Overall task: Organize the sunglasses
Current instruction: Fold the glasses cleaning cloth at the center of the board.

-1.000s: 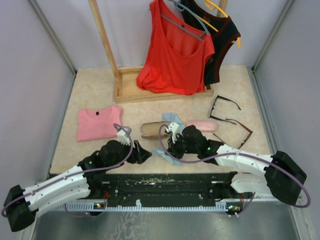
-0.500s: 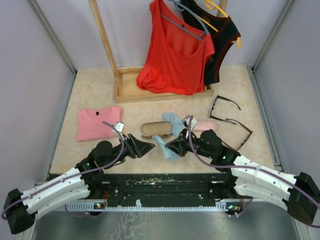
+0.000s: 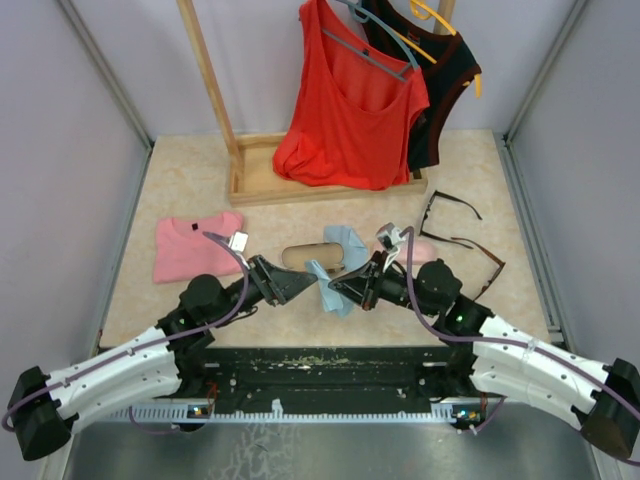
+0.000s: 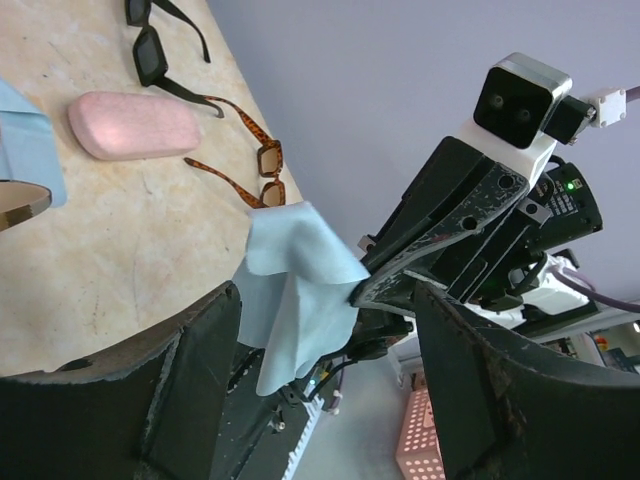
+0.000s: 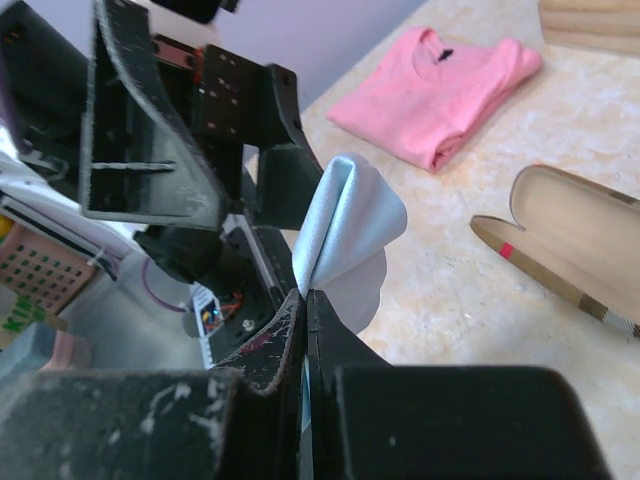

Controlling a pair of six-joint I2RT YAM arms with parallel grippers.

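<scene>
- The left arm [image 3: 130, 365] reaches in from the near left and is raised well above the bench [image 3: 190, 195]. Its wrist is lifted and aimed right. Its jaws stand apart and empty, close to a pale blue cloth [image 3: 325, 292].
- The right arm [image 3: 510, 345] stretches in from the near right and points left. Its jaws are together, pinching a corner of that cloth, which hangs limp above the bench between the two arms.
- Just beyond them an open brown case [image 3: 312, 258] lies with a second blue cloth [image 3: 347, 240] at its far right.
- Right of that lies a closed pink case [image 4: 135, 125].
- The brown pair [image 4: 268, 157] lies right of the pink case with its arms unfolded, and nothing grips it.
- The black pair [image 4: 148, 60] lies farther back on the right, also unfolded and free.
- Both pairs are probably light and stiff but fragile. The thin arms would bend at the hinges, and the lenses look slick and easy to scratch.
- The safest hold is likely across the front frame at the bridge or the top rim. The black pair's thick rim offers more to grip than the slim brown one.
- A folded pink shirt [image 3: 197, 247] lies at far left.
- A wooden rack [image 3: 260, 180] stands farthest back.
</scene>
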